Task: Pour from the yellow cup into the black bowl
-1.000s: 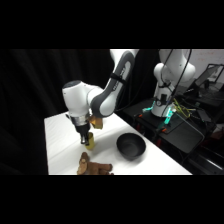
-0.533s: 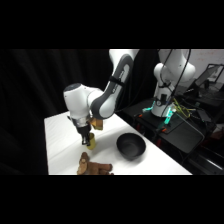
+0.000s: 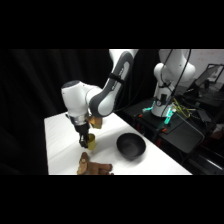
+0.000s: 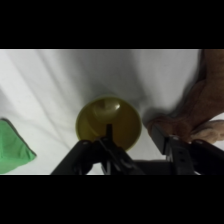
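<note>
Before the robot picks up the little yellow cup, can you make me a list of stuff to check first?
1. Gripper lined up over the small plain yellow cup: ok, the wrist view looks straight down into the cup's mouth.
2. Cup standing upright on the white table: ok.
3. Fingers closed on the cup: no, they are spread open.
4. Wide round black bowl ready and open side up: ok, it sits apart from the cup.
5. Brown lumpy plush-like thing away from the cup: not ok, it lies close beside the cup.
6. Something inside the cup to pour: cannot tell.
</note>
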